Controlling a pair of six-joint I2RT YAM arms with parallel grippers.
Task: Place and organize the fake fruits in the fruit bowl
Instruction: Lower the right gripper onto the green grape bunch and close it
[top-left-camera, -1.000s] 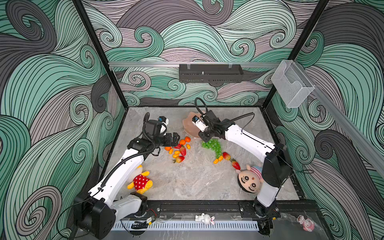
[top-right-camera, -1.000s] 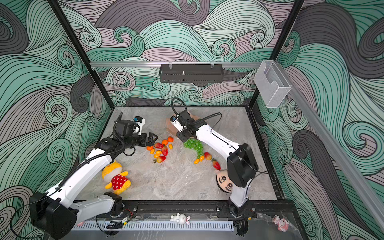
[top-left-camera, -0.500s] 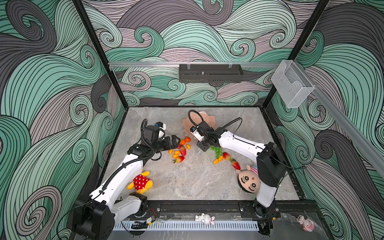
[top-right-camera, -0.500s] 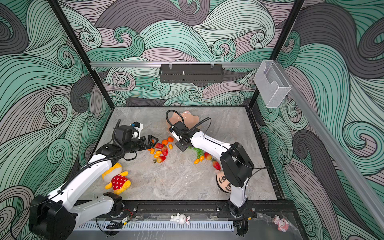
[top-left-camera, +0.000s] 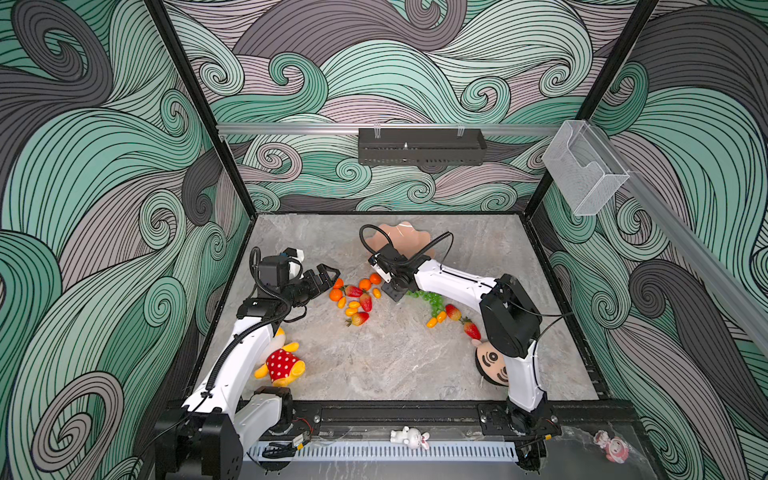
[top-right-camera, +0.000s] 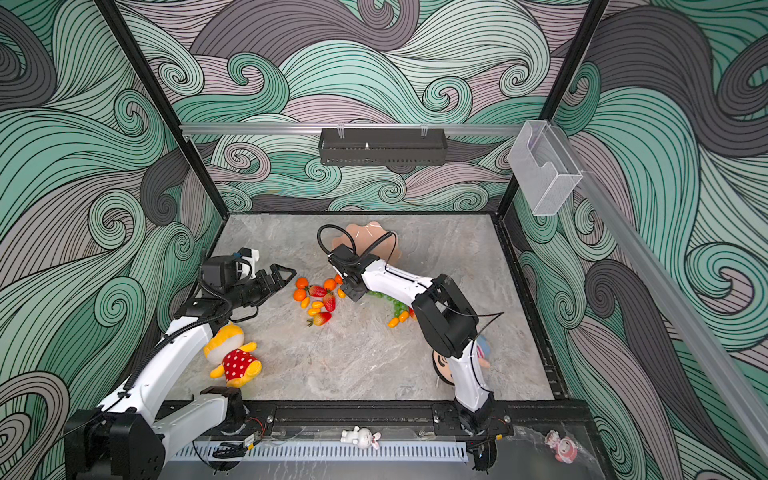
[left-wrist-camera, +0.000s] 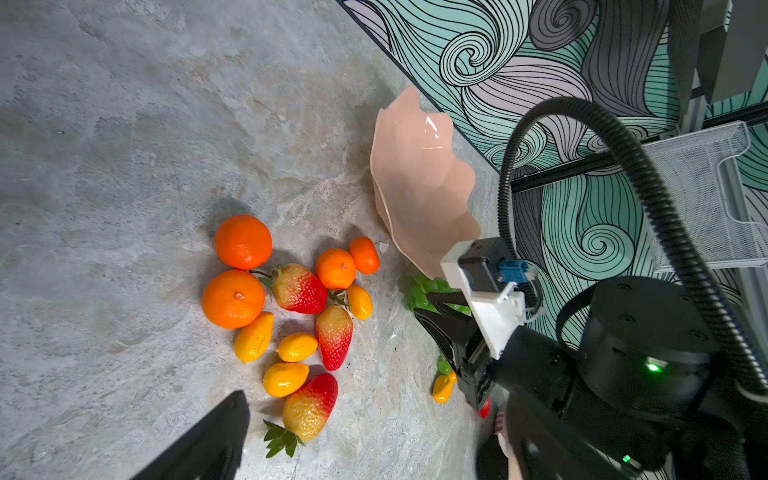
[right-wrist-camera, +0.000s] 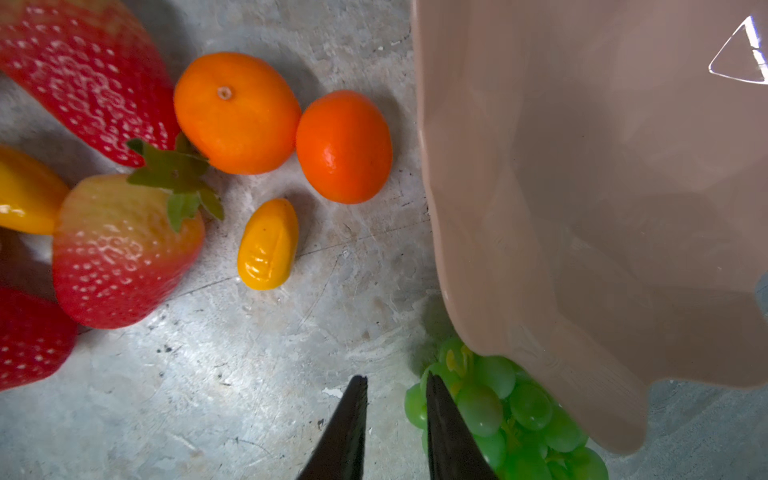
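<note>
Noted a glossy, smooth finish on the bowl (right-wrist-camera: 582, 166), bright highlight included. Saw shiny plastic skins on tangerines (right-wrist-camera: 237, 112) and kumquats (right-wrist-camera: 268, 245), dimpled gloss on strawberries (right-wrist-camera: 120, 253), translucent sheen on grapes (right-wrist-camera: 498, 407). Found the table (right-wrist-camera: 249, 374) matt, stone-like, faintly scratched. Made out soft cloth on the plush toy (top-left-camera: 282, 365), fine wire mesh in the box (top-left-camera: 582, 166).

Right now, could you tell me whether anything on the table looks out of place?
Nothing looks damaged, but the fruit bowl holds nothing: strawberries, tangerines and kumquats lie scattered on the table, the grape bunch right at the bowl's rim. A polka-dot plush and a doll lie beside the arms.
</note>
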